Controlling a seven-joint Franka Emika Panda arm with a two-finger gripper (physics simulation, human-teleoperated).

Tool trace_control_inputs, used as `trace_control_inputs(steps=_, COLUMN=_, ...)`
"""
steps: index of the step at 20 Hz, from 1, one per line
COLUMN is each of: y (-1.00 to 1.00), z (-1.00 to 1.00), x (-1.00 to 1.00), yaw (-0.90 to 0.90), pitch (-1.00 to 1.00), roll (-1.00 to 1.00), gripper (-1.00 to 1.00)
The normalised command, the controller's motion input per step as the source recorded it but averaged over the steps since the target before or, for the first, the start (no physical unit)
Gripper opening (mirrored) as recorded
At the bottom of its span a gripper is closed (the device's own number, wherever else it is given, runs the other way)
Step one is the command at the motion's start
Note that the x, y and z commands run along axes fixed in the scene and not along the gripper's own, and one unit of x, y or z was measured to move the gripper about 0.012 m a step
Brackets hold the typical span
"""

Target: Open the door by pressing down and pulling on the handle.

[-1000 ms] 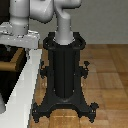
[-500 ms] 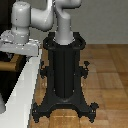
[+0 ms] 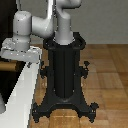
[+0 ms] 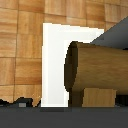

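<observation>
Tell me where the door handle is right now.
The handle fills the wrist view, a tan cylinder close under the camera, lying across the white frame. The exterior view shows part of it at the left edge.

The handle (image 4: 95,75) is a tan, wood-grained cylinder seen mostly from the side in the wrist view, lying level against the door's white frame (image 4: 54,65). In the exterior view, the dark door (image 3: 7,80) and that frame (image 3: 21,97) stand just beside the black pedestal (image 3: 64,75).

Arm (image 3: 30,30) shifted toward the exterior view's right, wrist apparently slightly lower
</observation>
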Motion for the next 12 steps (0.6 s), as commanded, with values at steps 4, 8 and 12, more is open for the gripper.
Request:
trace_control_inputs(steps=4, y=-0.25, z=-0.5, x=0.0, yaw=0.0, pitch=0.0, roll=0.0, gripper=1.0)
trace_control_inputs(steps=8, y=-0.25, z=-0.25, x=0.0, yaw=0.0, pitch=0.0, roll=0.0, gripper=1.0)
trace_control_inputs(steps=12, y=-0.25, z=-0.25, x=0.0, yaw=0.0, pitch=0.0, roll=0.0, gripper=1.0)
